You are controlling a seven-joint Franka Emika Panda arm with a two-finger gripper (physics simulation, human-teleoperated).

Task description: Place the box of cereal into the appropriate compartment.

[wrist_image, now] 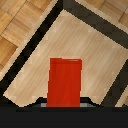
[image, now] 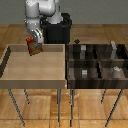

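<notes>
The exterior view looks down from in front across the light wooden tray (image: pixel 15 75) and bin (image: pixel 95 75). The wrist view looks closely, seemingly straight down, into the tray's (wrist_image: pixel 95 45) corner, shared by both.

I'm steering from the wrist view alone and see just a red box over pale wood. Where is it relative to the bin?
Observer: The box of cereal hangs in the gripper above the light wooden tray, near its far corner on the exterior view's left.
Operator: And the bin?
Observer: The dark four-cell bin stands beside the tray, on the exterior view's right.
Operator: Which cell has the tall block?
Observer: The tall pale grey block stands in the compartment at the far side, rightmost in the exterior view.
</notes>
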